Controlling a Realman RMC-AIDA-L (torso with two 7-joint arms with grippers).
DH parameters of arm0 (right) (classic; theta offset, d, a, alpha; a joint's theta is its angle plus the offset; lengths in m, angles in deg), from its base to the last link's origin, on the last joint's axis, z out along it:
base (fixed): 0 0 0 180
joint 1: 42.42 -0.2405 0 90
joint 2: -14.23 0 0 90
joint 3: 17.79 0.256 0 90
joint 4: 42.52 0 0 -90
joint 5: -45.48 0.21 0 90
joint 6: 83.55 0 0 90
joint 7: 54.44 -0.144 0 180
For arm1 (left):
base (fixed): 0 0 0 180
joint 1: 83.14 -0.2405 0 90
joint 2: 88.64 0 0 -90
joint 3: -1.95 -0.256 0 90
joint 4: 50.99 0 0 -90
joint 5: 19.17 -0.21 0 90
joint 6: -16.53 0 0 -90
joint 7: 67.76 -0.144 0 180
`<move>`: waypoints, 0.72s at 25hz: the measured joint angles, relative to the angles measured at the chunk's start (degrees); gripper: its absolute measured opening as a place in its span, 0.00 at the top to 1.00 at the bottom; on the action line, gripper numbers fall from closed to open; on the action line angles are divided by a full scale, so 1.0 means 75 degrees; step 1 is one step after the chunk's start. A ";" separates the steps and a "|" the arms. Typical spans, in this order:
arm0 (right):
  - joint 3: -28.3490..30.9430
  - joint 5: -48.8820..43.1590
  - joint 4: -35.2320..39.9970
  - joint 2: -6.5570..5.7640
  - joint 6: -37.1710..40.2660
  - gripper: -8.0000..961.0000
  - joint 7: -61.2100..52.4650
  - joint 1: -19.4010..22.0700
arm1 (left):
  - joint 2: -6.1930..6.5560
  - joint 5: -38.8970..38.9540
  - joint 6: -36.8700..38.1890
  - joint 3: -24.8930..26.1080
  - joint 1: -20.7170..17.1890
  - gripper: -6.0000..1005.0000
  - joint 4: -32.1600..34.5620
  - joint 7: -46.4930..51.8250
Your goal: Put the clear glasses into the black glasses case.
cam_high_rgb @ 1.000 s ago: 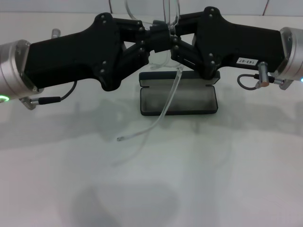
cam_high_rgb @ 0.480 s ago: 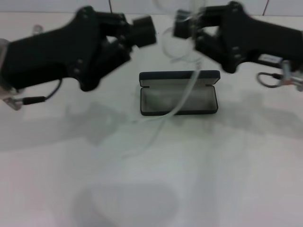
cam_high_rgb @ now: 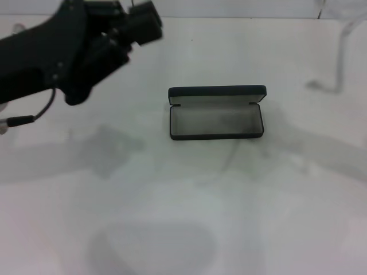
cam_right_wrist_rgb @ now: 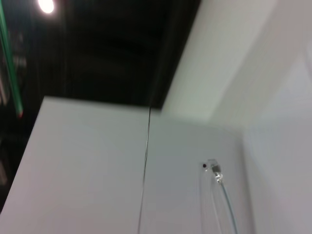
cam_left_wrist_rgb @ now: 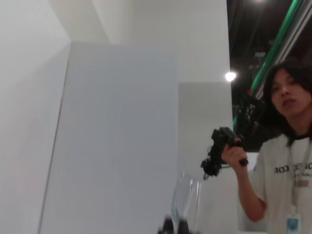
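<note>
The black glasses case (cam_high_rgb: 217, 113) is lying open, long axis crosswise, below-right of the left gripper (cam_high_rgb: 137, 23); its jaws' state is unclear, the right gripper unseen.

The black glasses case (cam_high_rgb: 217, 113) is showing a matte black shell and rim, with a pale grey lining filling its tray and the inside of its raised lid. The left gripper (cam_high_rgb: 143, 23) is appearing black throughout, on an arm housing of silver metal, with a thin dark cable trailing below it. The table (cam_high_rgb: 189, 217) is reading as plain white, unpatterned, carrying soft grey shadows. The clear glasses (cam_left_wrist_rgb: 186, 200) are showing colourless and transparent against a white wall; in the right wrist view one clear arm (cam_right_wrist_rgb: 225, 200) is ending in a small silvery hinge.
</note>
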 joint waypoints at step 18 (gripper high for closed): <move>-0.1691 0.1437 -0.1425 0.0028 -0.0452 0.87 0.2248 -0.1332 | -0.0185 -0.0002 0.0276 -0.2362 0.0813 0.93 0.0003 0.0015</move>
